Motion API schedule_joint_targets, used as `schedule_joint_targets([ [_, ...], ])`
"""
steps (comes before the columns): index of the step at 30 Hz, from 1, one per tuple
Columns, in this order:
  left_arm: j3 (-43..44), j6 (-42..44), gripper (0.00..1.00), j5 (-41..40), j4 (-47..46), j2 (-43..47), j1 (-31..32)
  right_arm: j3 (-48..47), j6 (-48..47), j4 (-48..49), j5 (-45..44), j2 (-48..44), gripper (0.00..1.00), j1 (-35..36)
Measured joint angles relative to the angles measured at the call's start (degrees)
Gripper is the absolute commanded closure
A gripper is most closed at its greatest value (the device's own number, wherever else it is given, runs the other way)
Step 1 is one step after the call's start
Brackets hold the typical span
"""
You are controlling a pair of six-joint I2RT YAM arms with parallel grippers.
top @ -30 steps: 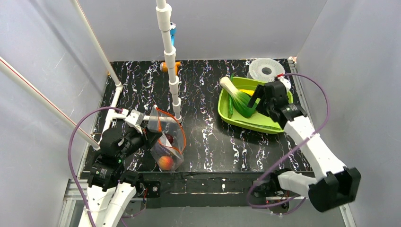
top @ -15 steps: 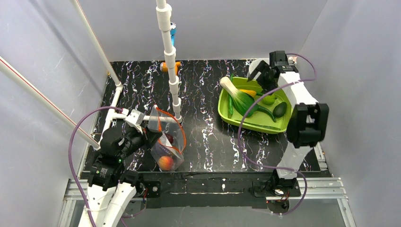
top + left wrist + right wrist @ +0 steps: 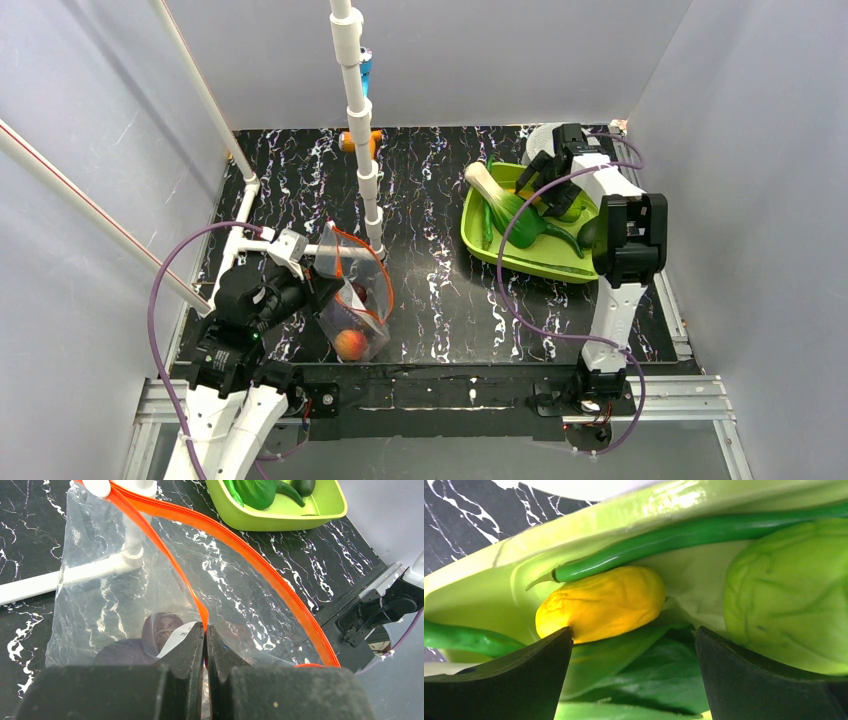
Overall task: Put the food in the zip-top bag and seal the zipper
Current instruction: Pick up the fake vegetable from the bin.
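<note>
From above, my left gripper [image 3: 308, 287] is clamped on the left edge of the clear, crinkly plastic zip-top bag [image 3: 352, 300]. The bag stands open on the black, white-veined table [image 3: 440, 290], close to a white plastic pipe post [image 3: 365, 150]. A round orange-red toy peach [image 3: 348, 344] shows through the bag's near end. Far to the right, my right gripper [image 3: 540, 190] reaches down into the lime-green plastic tray [image 3: 520, 262], over a green leafy vegetable [image 3: 505, 205] with a white stalk.

At my left wrist, my jaws are pressed tight together on the narrow red-orange zipper strip [image 3: 235, 540], which gapes in a wide loop. A dark purple toy plum [image 3: 159, 626] and a white label [image 3: 176, 639] show through the plastic.

At my right wrist, my black fingers [image 3: 519, 680] are spread wide and grasp nothing. Dark green leaf lies between them. Just beyond sits the wrinkled yellow piece [image 3: 601, 602], touching a long green pod [image 3: 684, 540] above it. The light green leafy ball [image 3: 789, 600] is at the right.
</note>
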State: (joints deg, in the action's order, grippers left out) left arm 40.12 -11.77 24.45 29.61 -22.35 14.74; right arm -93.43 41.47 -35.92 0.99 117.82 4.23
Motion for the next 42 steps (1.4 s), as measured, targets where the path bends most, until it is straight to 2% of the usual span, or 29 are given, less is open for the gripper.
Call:
schedule_joint_targets([
  [8,0.0,0.0,1.0,0.0,0.0,-0.5,0.0,-3.3,-2.7,3.3,-0.3,3.8,0.13,0.0],
  [16,0.0,0.0,1.0,0.0,0.0,-0.5,0.0,-2.7,-3.8,6.5,0.5,4.5,0.35,0.0],
  [24,0.0,0.0,1.0,0.0,0.0,-0.5,0.0,-0.4,-4.3,7.5,0.9,3.5,0.72,-0.1],
  [29,0.0,0.0,1.0,0.0,0.0,-0.4,0.0,0.9,-5.0,5.8,-0.1,0.7,0.83,-0.1],
  [35,0.0,0.0,1.0,0.0,0.0,-0.4,0.0,3.0,-6.2,5.3,-2.3,-5.6,0.93,-0.1],
  [42,0.0,0.0,1.0,0.0,0.0,-0.4,0.0,6.1,-7.5,5.1,-5.4,-11.7,0.99,-0.1],
])
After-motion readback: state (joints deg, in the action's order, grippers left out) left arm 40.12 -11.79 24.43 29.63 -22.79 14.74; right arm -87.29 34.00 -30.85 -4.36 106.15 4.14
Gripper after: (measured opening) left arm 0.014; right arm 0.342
